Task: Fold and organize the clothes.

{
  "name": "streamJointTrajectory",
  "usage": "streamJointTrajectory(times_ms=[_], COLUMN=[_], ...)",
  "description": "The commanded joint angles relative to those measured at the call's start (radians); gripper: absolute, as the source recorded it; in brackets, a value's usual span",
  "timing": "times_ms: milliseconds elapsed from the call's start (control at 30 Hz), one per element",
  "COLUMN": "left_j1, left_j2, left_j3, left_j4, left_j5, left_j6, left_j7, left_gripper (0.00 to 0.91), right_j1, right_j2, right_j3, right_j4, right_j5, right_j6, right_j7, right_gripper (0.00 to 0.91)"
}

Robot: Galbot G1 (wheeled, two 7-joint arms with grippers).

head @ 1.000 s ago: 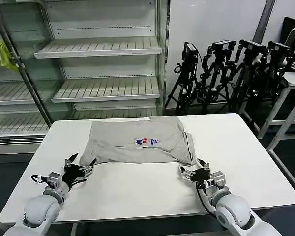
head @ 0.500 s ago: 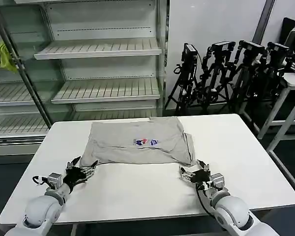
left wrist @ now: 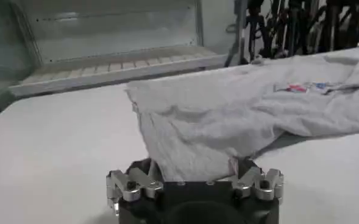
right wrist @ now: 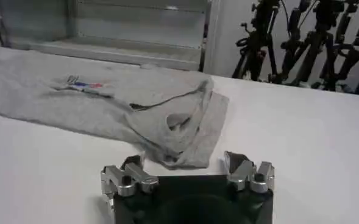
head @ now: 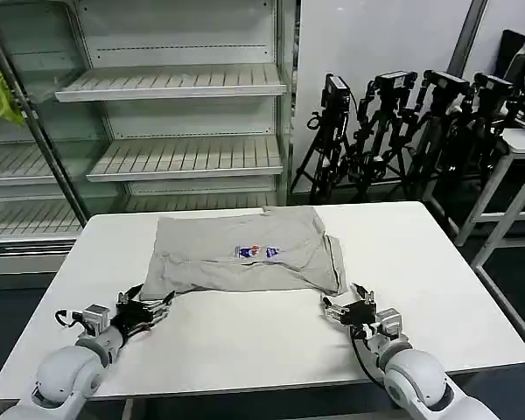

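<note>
White table (head: 245, 350): T-shirt (head: 245, 254) beyond both spread pincers.

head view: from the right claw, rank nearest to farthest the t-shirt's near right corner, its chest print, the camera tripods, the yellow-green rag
From the right claw:
1. T-shirt near right corner, just beyond the claw on the table.
2. Chest print, mid-shirt, toward the left.
3. Camera tripods, on the floor behind the table's right side.
4. Yellow-green rag, far left on the shelving.

bare bench (head: 262, 341) lies open between the two low tools; the t-shirt (head: 245, 254) covers the far middle, shelves (head: 171, 83) stand behind.
</note>
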Motion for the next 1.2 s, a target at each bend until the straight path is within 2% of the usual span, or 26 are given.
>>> streamJointTrajectory(times_ms=[33,367,533,800,900,933,967,1000,1033,1067,1167,1200], left_j1=[-0.007,-0.017,-0.024,-0.034,-0.034,-0.033,-0.033,-0.032,-0.031,-0.029,-0.027,-0.027], left_j2=[0.067,0.047,0.047,0.023,0.021,0.021,0.021,0.021,0.021,0.021,0.022,0.022], left_j3=[-0.054,-0.001,0.014,0.041,0.043,0.044,0.044,0.043,0.042,0.041,0.039,0.039], left_j4=[-0.078,-0.041,-0.02,0.01,0.016,0.017,0.017,0.017,0.016,0.015,0.014,0.014], left_j5=[-0.056,-0.104,-0.118,-0.114,-0.112,-0.111,-0.111,-0.11,-0.11,-0.109,-0.106,-0.104], left_j6=[0.041,0.049,0.05,0.05,0.05,0.05,0.05,0.05,0.049,0.049,0.047,0.047], left_j7=[-0.011,-0.017,-0.018,-0.014,-0.013,-0.012,-0.012,-0.011,-0.011,-0.01,-0.008,-0.007], left_gripper=[0.907,0.907,0.826,0.826,0.736,0.655,0.494,0.423,0.282,0.242,0.05,0.05], right_j1=[0.0,0.023,0.029,0.036,0.036,0.036,0.035,0.034,0.033,0.032,0.028,0.026], right_j2=[0.005,0.01,0.0,-0.007,-0.011,-0.013,-0.014,-0.016,-0.017,-0.018,-0.02,-0.02], right_j3=[-0.005,-0.018,-0.021,-0.025,-0.028,-0.029,-0.029,-0.028,-0.028,-0.027,-0.025,-0.025], right_j4=[-0.012,-0.017,-0.019,-0.025,-0.024,-0.022,-0.021,-0.02,-0.019,-0.019,-0.017,-0.016], right_j5=[0.0,0.0,0.004,0.008,0.008,0.008,0.007,0.007,0.007,0.007,0.006,0.006], right_j6=[0.002,0.0,-0.001,-0.003,-0.005,-0.005,-0.005,-0.005,-0.005,-0.004,-0.003,-0.003], right_j7=[-0.003,-0.002,-0.002,-0.004,-0.004,-0.005,-0.005,-0.005,-0.006,-0.006,-0.007,-0.007], right_gripper=[0.907,0.907,0.907,0.907,0.907,0.897,0.715,0.655,0.554,0.554,0.071,0.0])
